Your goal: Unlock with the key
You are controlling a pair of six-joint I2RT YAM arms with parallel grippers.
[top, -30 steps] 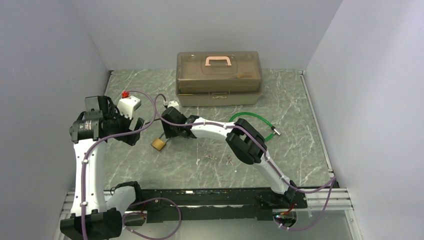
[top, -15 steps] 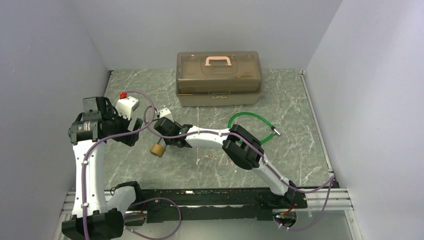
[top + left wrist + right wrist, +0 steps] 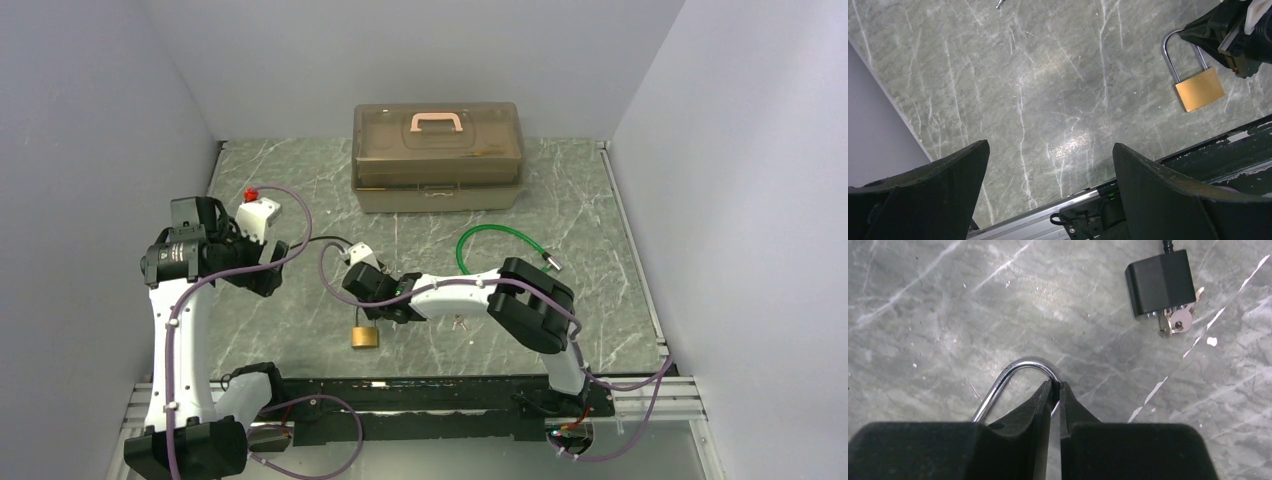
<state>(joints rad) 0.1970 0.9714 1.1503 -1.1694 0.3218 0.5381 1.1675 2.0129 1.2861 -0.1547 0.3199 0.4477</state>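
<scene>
The right gripper is pinched together on the steel loop of the brass padlock, near the middle of the surface. The left gripper hangs wide apart to the left, holding nothing. The keys lie apart to the right. With only the tips gripping a round loop, the padlock could swivel or slip out once a key pushes against it.
</scene>
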